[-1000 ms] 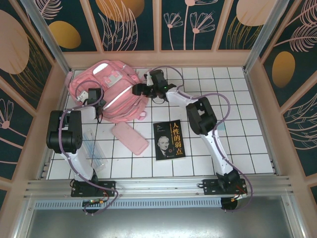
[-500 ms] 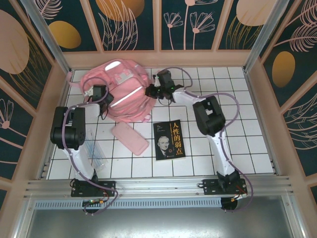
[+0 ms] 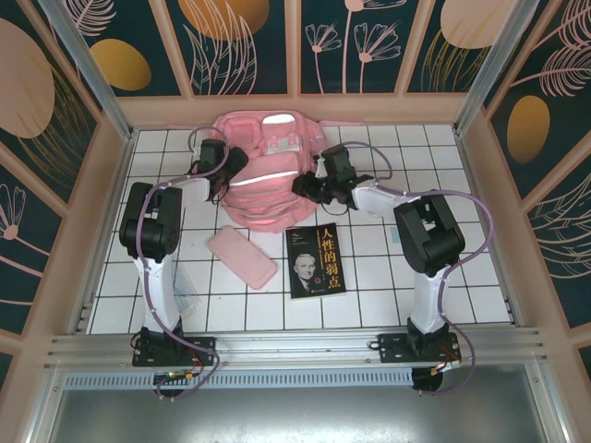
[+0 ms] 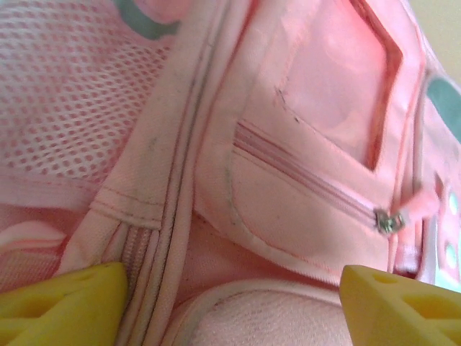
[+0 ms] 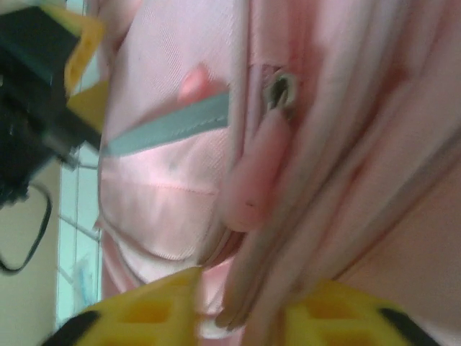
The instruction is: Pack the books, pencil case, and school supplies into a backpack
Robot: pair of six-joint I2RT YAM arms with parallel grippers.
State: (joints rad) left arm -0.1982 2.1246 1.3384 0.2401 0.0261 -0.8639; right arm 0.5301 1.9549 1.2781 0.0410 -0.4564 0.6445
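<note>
The pink backpack (image 3: 268, 175) lies at the back middle of the table. My left gripper (image 3: 224, 164) is at its left side and my right gripper (image 3: 307, 187) at its right side. In the left wrist view the left gripper (image 4: 234, 306) stands open, yellow fingertips (image 4: 65, 303) far apart over a backpack (image 4: 310, 144) seam and zip pocket. The right gripper (image 5: 241, 317) is open a little around a folded backpack (image 5: 166, 166) edge, with a gap beside its left finger. The black book (image 3: 316, 260) and flat pink pencil case (image 3: 242, 257) lie in front of the backpack. A transparent box (image 3: 188, 301) lies near the left arm.
Wooden walls close in the white tiled table (image 3: 462, 277) on three sides; the backpack nearly touches the back wall. A metal zip pull (image 4: 389, 220) hangs on the front pocket. Another zip pull with a pink tab (image 5: 252, 180) sits just above my right fingers.
The backpack has slid right from the back-left corner to the back middle, both arms moving with it. The left jaws have widened. The right jaws have narrowed a good deal.
</note>
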